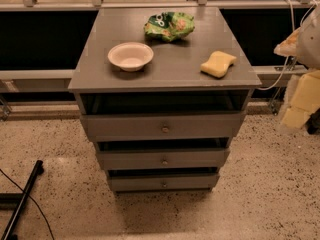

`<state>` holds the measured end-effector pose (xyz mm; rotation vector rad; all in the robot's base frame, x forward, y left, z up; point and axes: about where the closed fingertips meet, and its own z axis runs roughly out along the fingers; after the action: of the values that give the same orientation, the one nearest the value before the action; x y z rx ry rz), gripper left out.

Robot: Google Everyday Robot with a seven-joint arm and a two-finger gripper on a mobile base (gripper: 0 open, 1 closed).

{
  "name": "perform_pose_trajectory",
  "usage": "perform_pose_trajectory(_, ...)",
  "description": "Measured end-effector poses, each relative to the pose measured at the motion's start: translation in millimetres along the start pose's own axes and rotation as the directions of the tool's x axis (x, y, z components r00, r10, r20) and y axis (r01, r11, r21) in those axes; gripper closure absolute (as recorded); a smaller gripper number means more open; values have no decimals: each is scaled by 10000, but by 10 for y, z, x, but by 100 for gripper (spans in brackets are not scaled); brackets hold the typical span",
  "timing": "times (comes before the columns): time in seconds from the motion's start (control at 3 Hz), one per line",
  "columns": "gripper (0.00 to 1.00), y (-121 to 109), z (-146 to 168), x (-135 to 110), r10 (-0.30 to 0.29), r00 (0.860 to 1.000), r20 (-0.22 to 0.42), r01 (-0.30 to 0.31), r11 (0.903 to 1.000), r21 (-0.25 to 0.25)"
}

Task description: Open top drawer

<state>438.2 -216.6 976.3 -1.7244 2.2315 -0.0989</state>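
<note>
The top drawer (pixel 125 126) is the widest grey front of three in a grey cabinet, with a small round metal knob (pixel 165 129) at its centre. A dark gap shows between its front and the cabinet top. Two narrower grey drawers (pixel 135 160) (pixel 135 183) with like knobs sit below it. My gripper (pixel 299 101) is a pale yellowish shape at the right edge of the view, level with the cabinet top. It stands well to the right of the cabinet and touches nothing.
On the cabinet top (pixel 100 74) lie a white bowl (pixel 130 56), a crumpled green bag (pixel 169 26) and a yellow sponge (pixel 218 64). A railing with dark panels runs behind. A black rod and cable (pixel 22 199) lie on the speckled floor at lower left.
</note>
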Motion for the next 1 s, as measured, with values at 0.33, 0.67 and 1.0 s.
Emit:
perform_pose_trajectory(0.33,0,0,0,0,0,10000,0,0,10000,1)
perform_pose_trajectory(0.67,0,-66,169,-70,49,9999,121,-52,9997,223)
perform_pose_trajectory(1.0,0,140,365,-268,-550,9954,783,513,9975,492)
